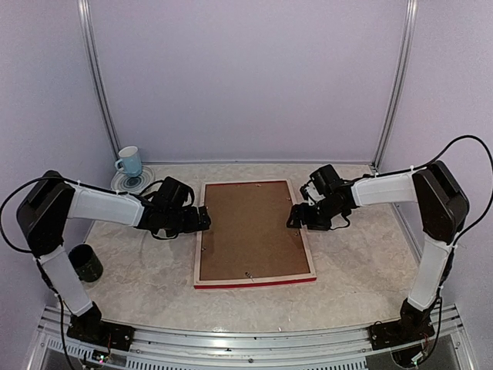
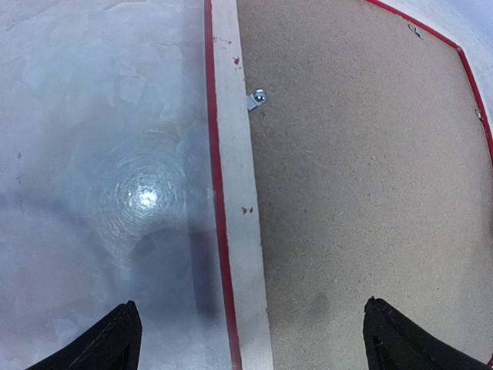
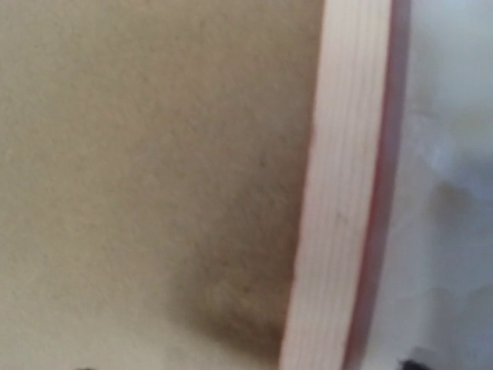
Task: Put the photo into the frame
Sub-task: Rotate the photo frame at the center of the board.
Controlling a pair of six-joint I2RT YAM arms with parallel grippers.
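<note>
The frame (image 1: 254, 281) lies face-down mid-table with the backing board (image 1: 250, 230) seated in it; the photo is unseen, perhaps beneath. The left gripper (image 2: 250, 307) is spread wide astride the left bar, and the right gripper (image 1: 294, 217) sits at the right bar, spread wide too, so both should lift straight up without nudging. Only the left wrist view shows a small metal clip (image 2: 258, 98).

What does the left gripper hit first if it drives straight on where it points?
Probably the left bar of the frame, pale back up. It lies in line between the open fingers of the left gripper, one finger over the table, the other over the brown backing board. The gap to it is unclear.
</note>
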